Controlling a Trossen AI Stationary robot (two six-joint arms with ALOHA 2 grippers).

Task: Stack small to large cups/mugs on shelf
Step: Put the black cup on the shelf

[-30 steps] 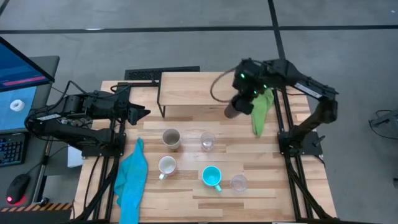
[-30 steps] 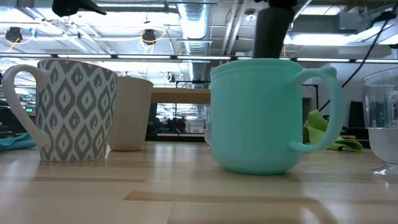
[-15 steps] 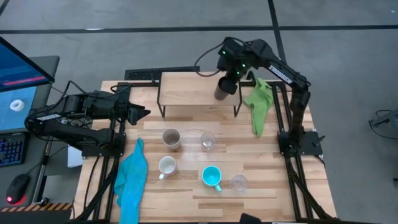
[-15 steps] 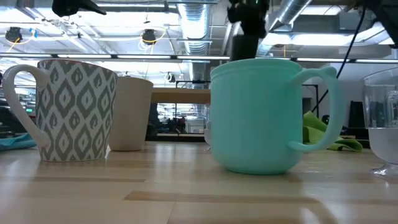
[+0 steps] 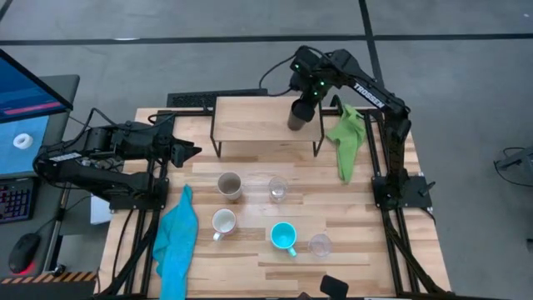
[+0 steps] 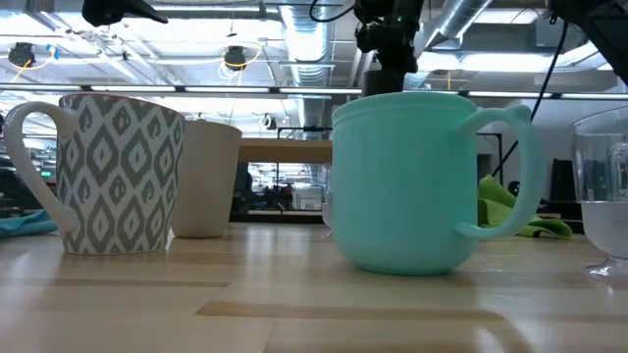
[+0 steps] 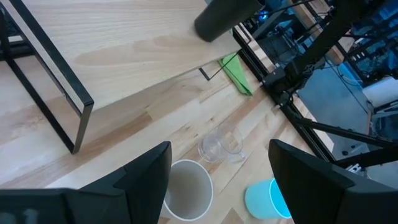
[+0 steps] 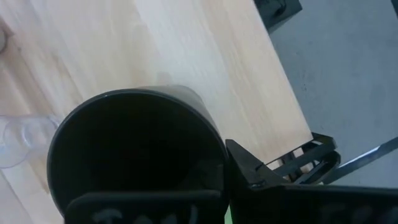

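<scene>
1. Holding the black tumbler (image 5: 298,116) by its rim, the right gripper (image 5: 305,97) is over the right end of the shelf (image 5: 250,118); in the right wrist view one finger sits inside the mouth and one outside, pinching the wall, which keeps the tumbler upright.
2. Whether the tumbler's base already rests on the board or hangs just above it cannot be told from these views; the left wrist view suggests it is very near the surface.
3. The tumbler sits toward the right end, probably so that the rest of the board is free for the row of cups ordered by size.
4. The left gripper (image 5: 190,151) waits with fingers spread wide, near the table's left edge, just left of the shelf's left leg, clear of the work.
5. On the tabletop (image 5: 366,242), nearer than the shelf, five vessels wait: the beige-grey cup (image 5: 229,185) and a clear glass (image 5: 277,189) side by side, then the white mug (image 5: 222,222), the cyan mug (image 5: 284,237) and a second clear glass (image 5: 320,244) in the near row.
6. They stand apart from each other, which leaves finger room for rim grasps.
7. A blue cloth (image 5: 176,237) lies at the near left, and a green cloth (image 5: 347,142) lies just right of the shelf, close to the right arm's path.
</scene>
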